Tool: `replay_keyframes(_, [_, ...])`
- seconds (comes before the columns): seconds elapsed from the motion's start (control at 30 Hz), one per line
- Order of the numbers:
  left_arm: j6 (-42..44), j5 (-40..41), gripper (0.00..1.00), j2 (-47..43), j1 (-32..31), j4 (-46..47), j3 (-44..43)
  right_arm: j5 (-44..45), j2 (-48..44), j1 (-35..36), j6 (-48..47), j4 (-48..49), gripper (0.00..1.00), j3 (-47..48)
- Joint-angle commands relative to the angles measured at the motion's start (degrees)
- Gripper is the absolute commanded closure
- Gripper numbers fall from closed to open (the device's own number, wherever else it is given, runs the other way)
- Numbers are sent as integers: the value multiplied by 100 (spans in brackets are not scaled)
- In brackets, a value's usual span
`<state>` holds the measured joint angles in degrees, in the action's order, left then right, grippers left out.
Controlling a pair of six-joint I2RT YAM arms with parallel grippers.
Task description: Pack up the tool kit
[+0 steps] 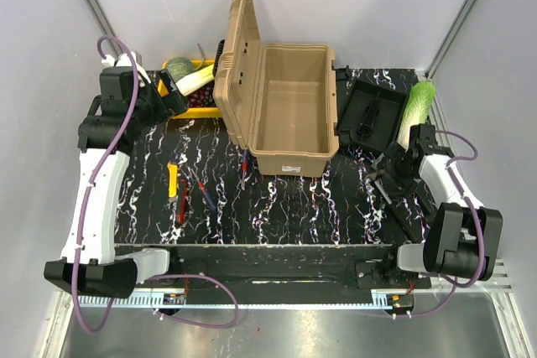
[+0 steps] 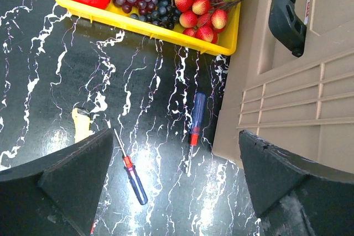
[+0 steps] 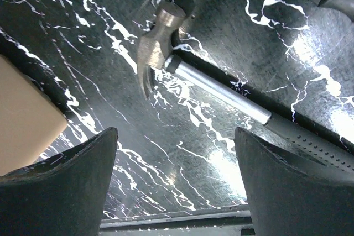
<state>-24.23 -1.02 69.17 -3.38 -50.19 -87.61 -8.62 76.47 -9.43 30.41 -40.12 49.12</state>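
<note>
Two tools gaping wide, left tool (image 2: pixel 176 136), right tool (image 3: pixel 176 134), black white-veined tabletop (image 1: pixel 294 207), grey walls (image 1: pixel 352 6), toolbox (image 1: pixel 289 159) open

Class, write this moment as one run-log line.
toolbox open, empty | tray out, beside it | left gripper open, facing screwdrivers | right gripper open, facing hammer

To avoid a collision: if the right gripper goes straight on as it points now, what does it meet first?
Probably the hammer lying on the table, ahead of the open right gripper; depth is unclear.

Tan toolbox (image 1: pixel 289 115), yellow crate (image 2: pixel 145 26) — black-white marbled table (image 1: pixel 294 207)
</note>
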Motion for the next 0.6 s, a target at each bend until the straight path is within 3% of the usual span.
replay_keyframes(0.0, [67,75,1,-228,-23,142,-1,-16,201,11,-105,65,9,-157])
replay_keyframes(0.37, [155,260,1,-255,-102,80,-63,-69,431,3,-466,399,7,-123])
replay_keyframes(0.57, [146,304,1,-298,-102,80,-19,334,396,-6,-703,303,7,141])
